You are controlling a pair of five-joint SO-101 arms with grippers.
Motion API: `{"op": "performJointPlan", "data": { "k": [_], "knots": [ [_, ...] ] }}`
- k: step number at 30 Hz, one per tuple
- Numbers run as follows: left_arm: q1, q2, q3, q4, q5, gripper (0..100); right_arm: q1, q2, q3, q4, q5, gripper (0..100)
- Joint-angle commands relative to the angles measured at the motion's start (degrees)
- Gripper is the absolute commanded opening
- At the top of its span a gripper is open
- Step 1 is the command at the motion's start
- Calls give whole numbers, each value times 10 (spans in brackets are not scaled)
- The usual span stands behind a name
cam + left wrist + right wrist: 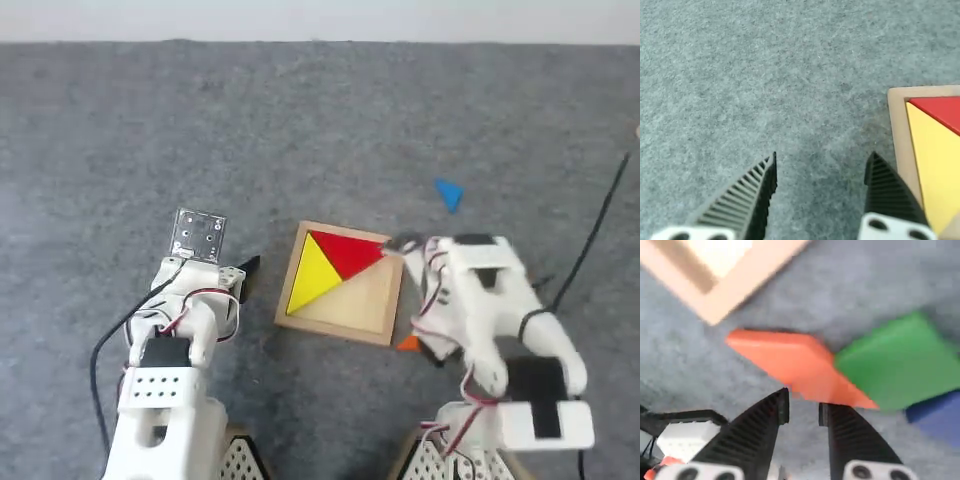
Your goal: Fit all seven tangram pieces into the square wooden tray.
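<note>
The square wooden tray (385, 300) lies mid-table with a red triangle (347, 250) and a yellow triangle (312, 272) in it. My left gripper (822, 162) is open wide over bare carpet, just beside the tray's (897, 130) left rim. My right gripper (804, 402) points down beside the tray's near right corner (715, 295); its fingers stand a narrow gap apart with nothing between them. Its tips are at the edge of an orange piece (785, 357), which touches a green piece (895, 360); a blue piece (937, 415) lies beside that. The orange piece (408, 343) peeks out under the right arm.
A small blue triangle (449, 193) lies alone on the grey carpet beyond the right arm (485, 290). A black cable (595, 235) runs along the right side. The carpet's far edge meets a pale wall.
</note>
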Motion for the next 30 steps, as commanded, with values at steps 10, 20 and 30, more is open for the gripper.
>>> {"op": "performJointPlan", "data": {
  "k": [10, 20, 30],
  "knots": [
    [-1, -10, -5, -14, 3, 280, 108, 78, -214, -60, -11, 155],
    [1, -10, -4, -13, 3, 280, 112, 60, -225, -130, -102, 155],
    [2, -11, -4, -12, 3, 280, 85, -164, -45, -173, -188, 155]
  ]
}}
